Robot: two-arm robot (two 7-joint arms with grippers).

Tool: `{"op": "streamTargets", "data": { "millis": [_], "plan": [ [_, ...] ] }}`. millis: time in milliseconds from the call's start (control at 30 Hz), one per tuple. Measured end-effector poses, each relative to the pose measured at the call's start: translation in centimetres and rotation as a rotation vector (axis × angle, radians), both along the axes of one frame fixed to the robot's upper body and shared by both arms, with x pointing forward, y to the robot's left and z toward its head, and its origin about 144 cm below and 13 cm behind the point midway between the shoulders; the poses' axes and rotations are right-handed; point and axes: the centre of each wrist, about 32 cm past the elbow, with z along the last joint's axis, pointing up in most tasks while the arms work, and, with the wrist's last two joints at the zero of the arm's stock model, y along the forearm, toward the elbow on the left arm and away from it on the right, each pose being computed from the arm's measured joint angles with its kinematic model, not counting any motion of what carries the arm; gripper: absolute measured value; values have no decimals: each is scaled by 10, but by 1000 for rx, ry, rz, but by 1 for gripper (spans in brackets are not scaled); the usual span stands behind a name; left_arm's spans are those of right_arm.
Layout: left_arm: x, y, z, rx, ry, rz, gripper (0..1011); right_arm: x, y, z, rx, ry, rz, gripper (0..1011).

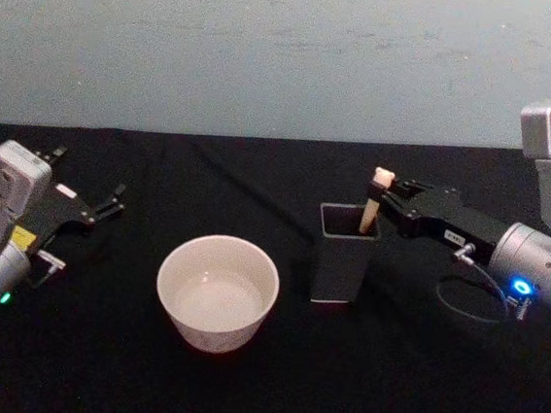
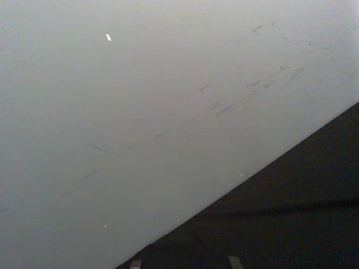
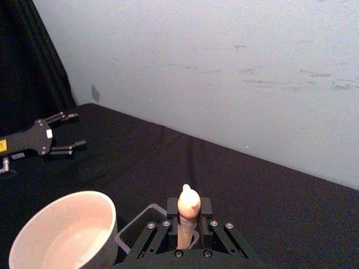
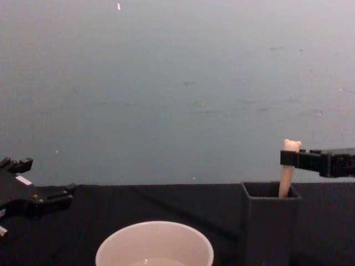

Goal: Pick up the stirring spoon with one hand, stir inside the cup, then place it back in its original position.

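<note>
Right end effector point(image 1: 387, 193) clasping spoon point(image 1: 368, 215), cup point(image 1: 207, 334) near holder point(image 1: 339, 271)

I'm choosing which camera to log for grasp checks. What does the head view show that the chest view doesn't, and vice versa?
Head, not chest: the whole cup and holder down to the table, plus the right arm's blue ring light. Chest, not head: the stirring spoon's bear ears in profile. Both: the right tool gripping the spoon's handle above the holder, and the open left tool parked off to the left.
</note>
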Motion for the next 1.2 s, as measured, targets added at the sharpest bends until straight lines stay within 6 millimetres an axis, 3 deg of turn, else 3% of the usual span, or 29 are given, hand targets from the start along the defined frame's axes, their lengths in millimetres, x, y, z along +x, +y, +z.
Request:
{"op": "streamTargets", "data": {
  "millis": [1200],
  "plan": [
    [0, 0, 0, 0, 0, 0, 1001, 2, -4, 52, 156, -144, -20, 218]
  ]
}}
